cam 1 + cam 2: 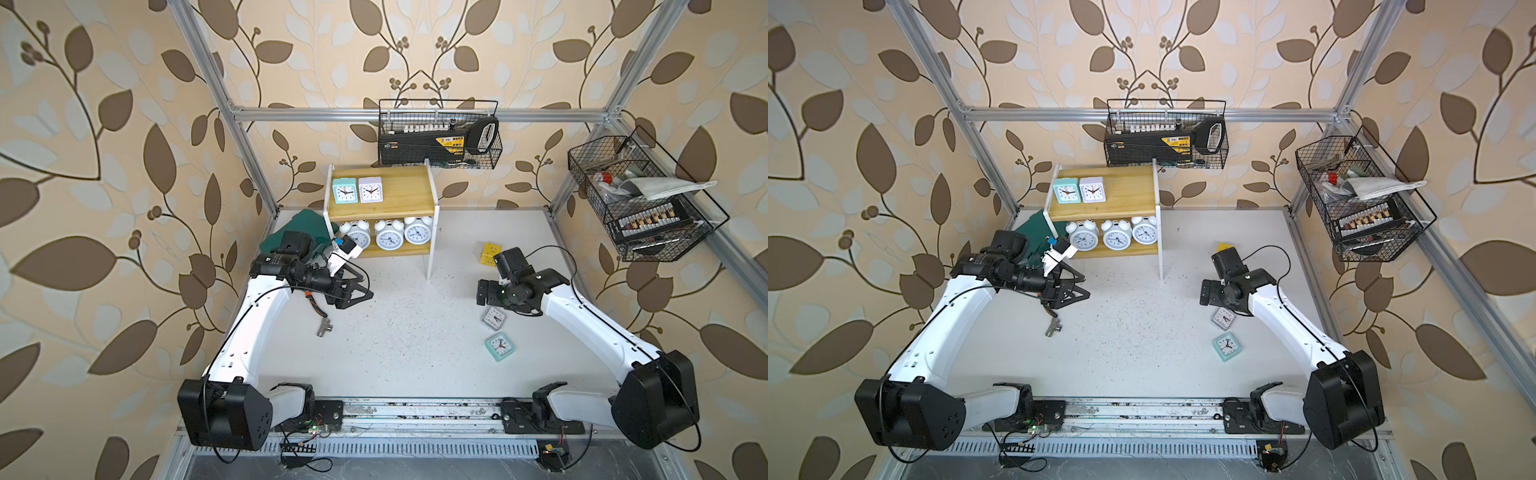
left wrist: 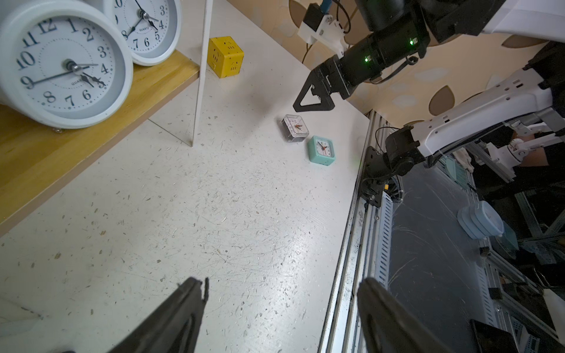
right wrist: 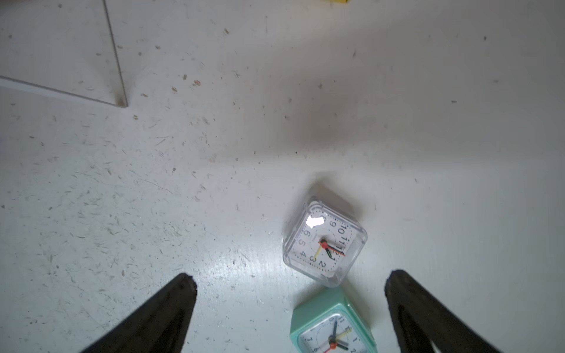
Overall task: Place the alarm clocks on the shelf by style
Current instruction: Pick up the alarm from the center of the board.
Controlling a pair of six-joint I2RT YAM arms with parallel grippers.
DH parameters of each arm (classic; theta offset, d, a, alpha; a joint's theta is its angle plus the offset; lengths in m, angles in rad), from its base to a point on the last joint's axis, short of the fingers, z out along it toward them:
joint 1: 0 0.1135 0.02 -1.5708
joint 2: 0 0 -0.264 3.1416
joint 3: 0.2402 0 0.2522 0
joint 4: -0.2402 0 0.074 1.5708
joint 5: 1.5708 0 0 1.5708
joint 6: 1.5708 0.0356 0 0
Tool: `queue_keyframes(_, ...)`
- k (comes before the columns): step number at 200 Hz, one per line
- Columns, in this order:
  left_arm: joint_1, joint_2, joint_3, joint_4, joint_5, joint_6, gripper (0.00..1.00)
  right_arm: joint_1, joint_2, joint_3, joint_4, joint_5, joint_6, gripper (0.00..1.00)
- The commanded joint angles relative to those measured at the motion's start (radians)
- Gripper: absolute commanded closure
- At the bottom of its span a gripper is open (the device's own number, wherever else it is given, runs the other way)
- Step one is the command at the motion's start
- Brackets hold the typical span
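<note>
Black and empty, my right gripper [image 3: 290,276] hangs spread wide just above the greyish clock [image 3: 325,241], which lies face-up and skewed on the bench [image 1: 415,365]. I judge the wide spread is there to clear its angled sides. The mint clock [image 3: 333,324] lies flat just beside it, on the near side. My left gripper [image 2: 282,282], likewise spread and empty, hovers by the shelf [image 1: 390,195]. Three twin-bell clocks [image 1: 389,237] fill its lower board, and two square clocks [image 1: 369,189] sit on the left of the top board. I reckon the bare right half suits these last two.

Shelf [image 1: 399,195] boards wood; greyish clock [image 3: 325,241] clear glossy plastic; table [image 1: 415,332] scuffed.
</note>
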Motion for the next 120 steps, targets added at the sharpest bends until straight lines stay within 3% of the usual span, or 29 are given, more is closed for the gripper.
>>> queue_keyframes(1, 0.007, -0.001, 0.030, -0.003, 0.022, -0.003, 0.18, 0.015, -0.006, -0.050, -0.014, 0.092, 0.156, 0.01)
queue_keyframes(64, 0.007, -0.011, 0.020, -0.009, 0.016, 0.005, 0.18, 0.015, 0.058, -0.160, 0.154, 0.062, 0.239, 0.01)
queue_keyframes(120, 0.006, -0.012, 0.013, -0.008, 0.011, 0.007, 0.18, 0.015, 0.127, -0.200, 0.212, 0.101, 0.257, 0.14)
